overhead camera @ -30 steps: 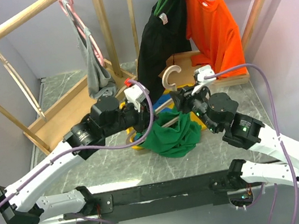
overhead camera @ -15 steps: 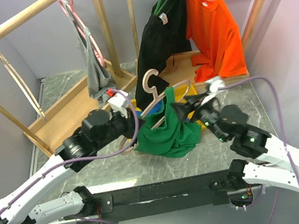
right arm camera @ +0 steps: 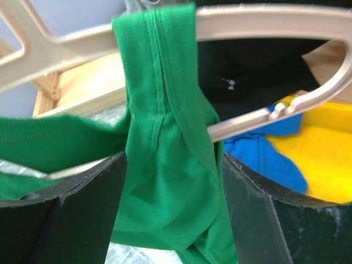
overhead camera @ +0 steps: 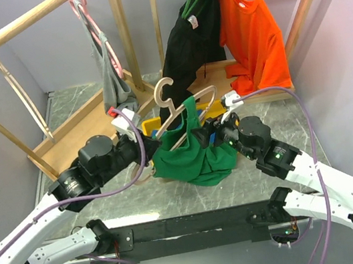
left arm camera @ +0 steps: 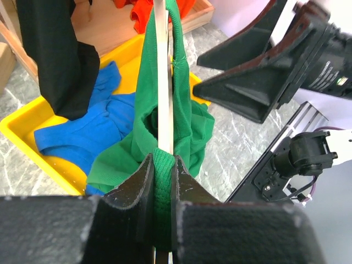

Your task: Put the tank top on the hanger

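Left claw (left arm camera: pixel 163 165): jaws nearly closed, pinching a fold of the tank top (left arm camera: pixel 176 110) together with the thin edge of the hanger (left arm camera: pixel 161 66). Wrist view shows green fabric squeezed between the two pads, the wood rising straight up out of the grip.

Top view, left of centre: left claw (overhead camera: pixel 143 137) sits at the low end of the hanger (overhead camera: pixel 171 109). The hanger is tilted and off the worktop (overhead camera: pixel 126 198), hook up and to the left, far arm rising to the right.

Centre: tank top (overhead camera: pixel 191 160) hangs from the hanger. Its lower part is bunched on the worktop, partly over the yellow tray (overhead camera: pixel 151 124). A blue garment (left arm camera: pixel 99 124) lies in the tray.

Right of centre: right claw (overhead camera: pixel 209 133) is up against the tank top below the hanger's raised arm. Wrist view: jaws wide apart, and a green strap (right arm camera: pixel 165 137), draped over the hanger's upper bar (right arm camera: pixel 264 22), hangs in the gap. The pads do not press it.

Upper right: black garment (overhead camera: pixel 186 49) and orange shirt (overhead camera: pixel 251 31) hang on the rack.
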Tool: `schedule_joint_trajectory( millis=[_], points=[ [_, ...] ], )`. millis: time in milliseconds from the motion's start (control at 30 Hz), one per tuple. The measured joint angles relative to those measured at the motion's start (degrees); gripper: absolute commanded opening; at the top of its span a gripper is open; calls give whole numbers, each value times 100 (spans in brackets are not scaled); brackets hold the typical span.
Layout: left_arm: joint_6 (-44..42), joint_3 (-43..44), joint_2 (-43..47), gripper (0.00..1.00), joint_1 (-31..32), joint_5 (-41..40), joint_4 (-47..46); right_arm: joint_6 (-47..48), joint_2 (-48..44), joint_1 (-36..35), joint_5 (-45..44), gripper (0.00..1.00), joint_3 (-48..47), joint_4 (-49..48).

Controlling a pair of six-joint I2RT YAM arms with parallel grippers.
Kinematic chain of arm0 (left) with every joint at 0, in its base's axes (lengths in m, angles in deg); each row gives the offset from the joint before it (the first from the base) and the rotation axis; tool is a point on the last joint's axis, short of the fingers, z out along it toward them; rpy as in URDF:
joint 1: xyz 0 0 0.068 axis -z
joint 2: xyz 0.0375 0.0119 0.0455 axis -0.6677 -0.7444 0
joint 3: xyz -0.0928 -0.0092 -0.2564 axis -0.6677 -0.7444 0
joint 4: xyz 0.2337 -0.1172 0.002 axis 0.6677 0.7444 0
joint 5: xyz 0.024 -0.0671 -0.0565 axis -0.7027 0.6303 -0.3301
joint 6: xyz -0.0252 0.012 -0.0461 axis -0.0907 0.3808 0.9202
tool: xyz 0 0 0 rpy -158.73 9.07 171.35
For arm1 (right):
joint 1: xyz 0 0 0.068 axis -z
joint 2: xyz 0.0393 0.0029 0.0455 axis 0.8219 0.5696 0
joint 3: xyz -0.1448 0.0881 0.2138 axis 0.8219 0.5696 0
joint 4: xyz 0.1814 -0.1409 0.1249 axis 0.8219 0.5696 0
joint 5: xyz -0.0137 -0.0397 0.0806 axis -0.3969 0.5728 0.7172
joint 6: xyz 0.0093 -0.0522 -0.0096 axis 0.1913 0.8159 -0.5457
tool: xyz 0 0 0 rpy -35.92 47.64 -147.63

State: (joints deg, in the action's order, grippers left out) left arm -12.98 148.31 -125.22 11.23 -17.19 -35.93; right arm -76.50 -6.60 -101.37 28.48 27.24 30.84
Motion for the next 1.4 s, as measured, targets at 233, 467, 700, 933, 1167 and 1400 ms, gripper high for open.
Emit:
schedule_joint_trajectory(
  millis=[233,467,700,933,1167,1400],
  points=[
    [-31,435,2,1,0,-11,199,-7,74,74,267,55,-4,-125],
    [-66,750,0,1,0,-24,334,52,496,339,398,8,-437,-76],
    [-166,1217,-70,1,0,-264,483,79,560,566,227,16,-1423,96],
    [-173,1655,-76,1,0,-728,680,35,234,605,131,90,-1255,-55],
    [-223,2468,-321,1,0,-1169,1014,-157,-767,619,227,100,669,-608],
    [-352,2914,-636,1,0,-1316,1102,-549,-568,619,570,100,2179,-1429]
  ],
)
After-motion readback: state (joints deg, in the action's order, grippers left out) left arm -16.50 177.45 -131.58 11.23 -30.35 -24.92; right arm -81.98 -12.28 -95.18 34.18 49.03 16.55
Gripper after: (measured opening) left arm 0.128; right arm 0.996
